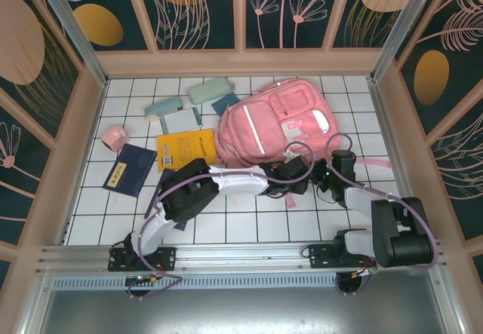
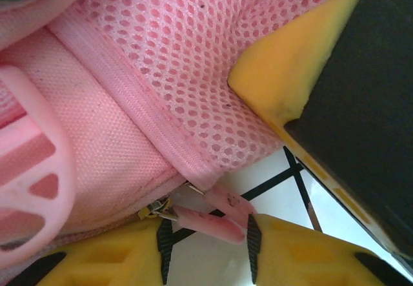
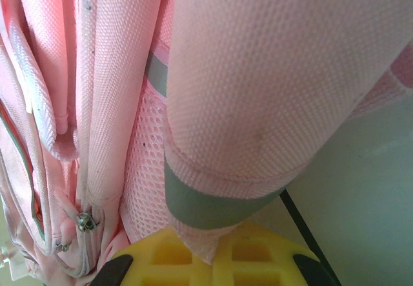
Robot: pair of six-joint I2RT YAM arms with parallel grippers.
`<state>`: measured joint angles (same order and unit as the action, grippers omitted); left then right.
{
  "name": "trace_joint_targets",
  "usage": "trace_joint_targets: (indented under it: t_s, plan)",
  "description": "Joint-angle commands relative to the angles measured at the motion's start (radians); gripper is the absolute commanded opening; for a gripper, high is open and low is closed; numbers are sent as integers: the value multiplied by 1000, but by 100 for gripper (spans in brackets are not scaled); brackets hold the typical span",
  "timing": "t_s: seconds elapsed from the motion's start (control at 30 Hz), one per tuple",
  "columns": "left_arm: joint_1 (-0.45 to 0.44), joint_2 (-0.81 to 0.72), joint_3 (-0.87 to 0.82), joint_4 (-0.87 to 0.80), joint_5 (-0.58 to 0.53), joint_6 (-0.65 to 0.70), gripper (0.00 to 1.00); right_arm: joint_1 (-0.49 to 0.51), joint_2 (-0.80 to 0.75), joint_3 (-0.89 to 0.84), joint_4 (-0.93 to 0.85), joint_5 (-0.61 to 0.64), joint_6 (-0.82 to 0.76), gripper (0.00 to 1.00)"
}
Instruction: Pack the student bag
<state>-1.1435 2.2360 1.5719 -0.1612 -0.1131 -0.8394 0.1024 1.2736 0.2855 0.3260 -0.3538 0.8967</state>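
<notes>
Left wrist view: student bag (image 1: 275, 127) is seen lying on table (image 1: 136, 221), a fold pinched by right gripper (image 3: 203, 257); zip pulls (image 2: 216, 212) should be centred between left gripper's (image 2: 258, 163) spread jaws before these are closed.

Books (image 1: 185, 149) crowd the left of the student bag (image 1: 264, 119); the table (image 1: 98, 213) lies open near-left

Print on the yellow book (image 1: 185, 150) and navy booklet (image 1: 128, 170) (both small) is too blurred to read.
</notes>
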Motion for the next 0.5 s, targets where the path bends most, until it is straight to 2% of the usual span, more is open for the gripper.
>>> trace_joint_targets:
  t_s: [0.0,0.1,0.47]
  plan:
    - [10,29,25,-52,-14,-16,35,1,17,-9,-30,-39,-13,0]
    - [11,15,10,-52,-24,-20,28,2,18,-9,-30,-38,-13,0]
    - [13,46,68,-139,-47,-17,30,2,33,-9,-21,-38,-10,0]
